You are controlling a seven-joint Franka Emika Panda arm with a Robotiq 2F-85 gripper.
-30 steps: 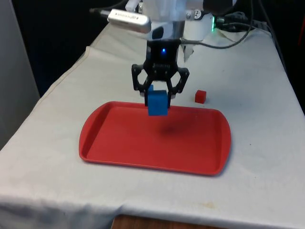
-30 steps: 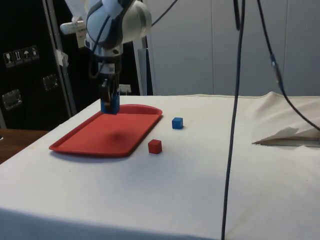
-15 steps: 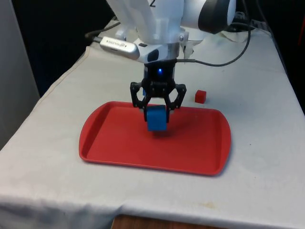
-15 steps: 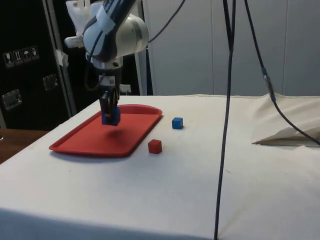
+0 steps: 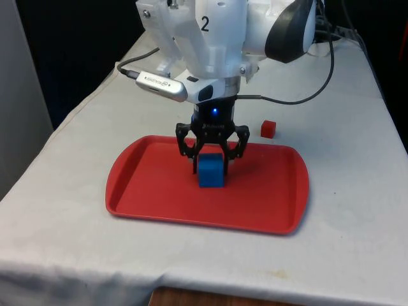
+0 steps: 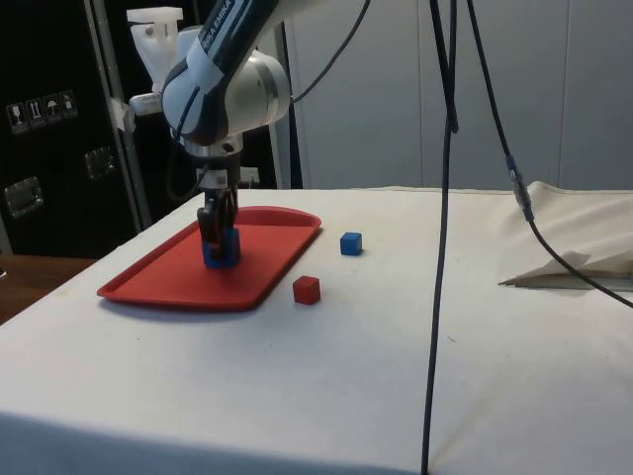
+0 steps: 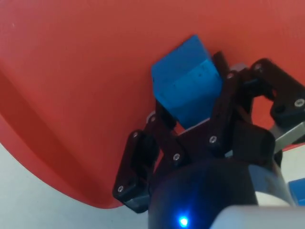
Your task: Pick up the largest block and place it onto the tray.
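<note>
Black tool [image 5: 211, 167] vertical, clamping blue block [image 5: 211, 172] on red tray [image 5: 153, 191]

The large blue block [image 5: 211, 171] is a plain cube, upright, clamped between the two black fingers of the claw [image 5: 211, 167] and sitting low at their tips. Directly beneath the claw lies the red tray [image 5: 153, 191], a shallow rounded rectangle flat on the cloth. In the side view the block [image 6: 222, 248] appears to rest on the tray's floor [image 6: 168, 277], near its middle.

The white arm reaches steeply down, its black tool [image 5: 211, 167] vertical, fingers [image 7: 164, 119] clamped inward.
</note>
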